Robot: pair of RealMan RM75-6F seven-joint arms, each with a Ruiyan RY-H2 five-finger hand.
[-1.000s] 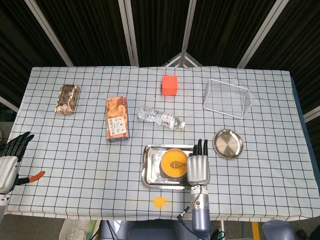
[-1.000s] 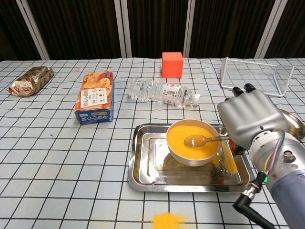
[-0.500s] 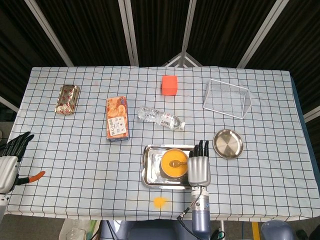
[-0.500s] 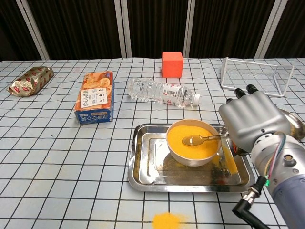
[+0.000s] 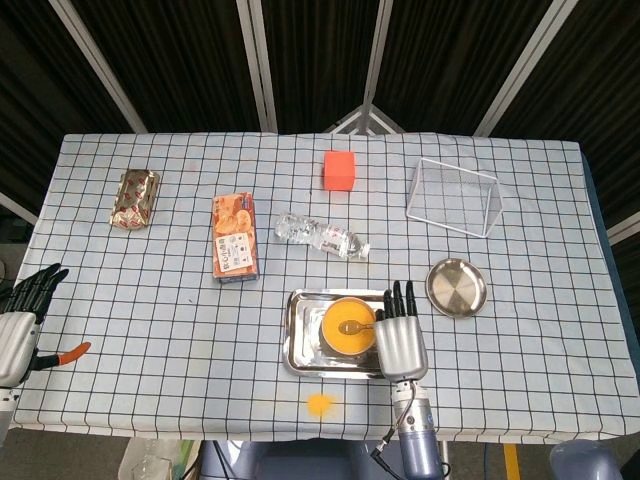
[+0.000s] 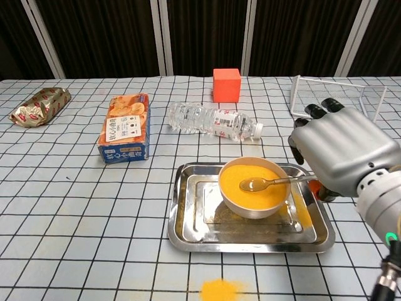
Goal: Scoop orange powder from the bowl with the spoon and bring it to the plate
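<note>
Two hands show, and only one matters here. Far left of the tray (image 5: 300,340), at the table's near corner, the left hand (image 5: 18,318) idles with fingers apart, holding nothing. On the tray sits the bowl (image 6: 254,187), full of orange powder (image 6: 250,177), with the spoon (image 6: 260,184) lying bowl-first on the powder surface and its handle running out over the rim toward the right. Just right of the tray, the right hand (image 6: 343,154) is partly open by that handle end, not holding it; its back faces both cameras, so the palm is hidden. Right of the tray and slightly farther back lies the plate (image 5: 456,287), bare.

To scoop well, I judge the hand should dip the spoon tip under the powder, level it before lifting, then carry it low and steady toward the plate; a spill (image 6: 219,290) already lies on the cloth in front of the tray.
</note>
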